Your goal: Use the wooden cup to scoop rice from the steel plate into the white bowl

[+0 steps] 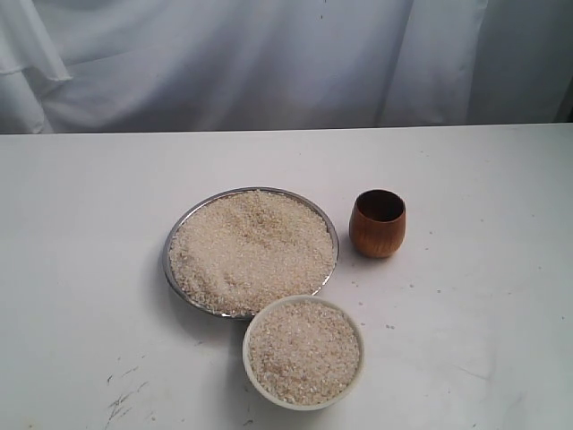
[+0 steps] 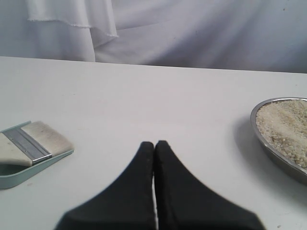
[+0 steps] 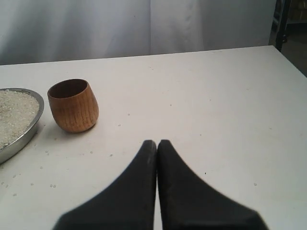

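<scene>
White bowl [image 1: 303, 403] sits at 5 o'clock of the steel plate [image 1: 167, 260]; wooden cup [image 1: 377, 223] upright at 3 o'clock, nearer the right tool [image 3: 157, 143], pressed together like the left tool [image 2: 154, 143].

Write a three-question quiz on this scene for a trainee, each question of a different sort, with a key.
1. True or false: the wooden cup stands upright on the table, apart from the steel plate.
2. Where is there rice? A: in the steel plate only. B: in the white bowl only. C: in both the plate and the bowl.
3. Fill in: the left gripper and the right gripper are both ____ (open or shut).

Key: 1 true; 2 C; 3 shut.
</scene>
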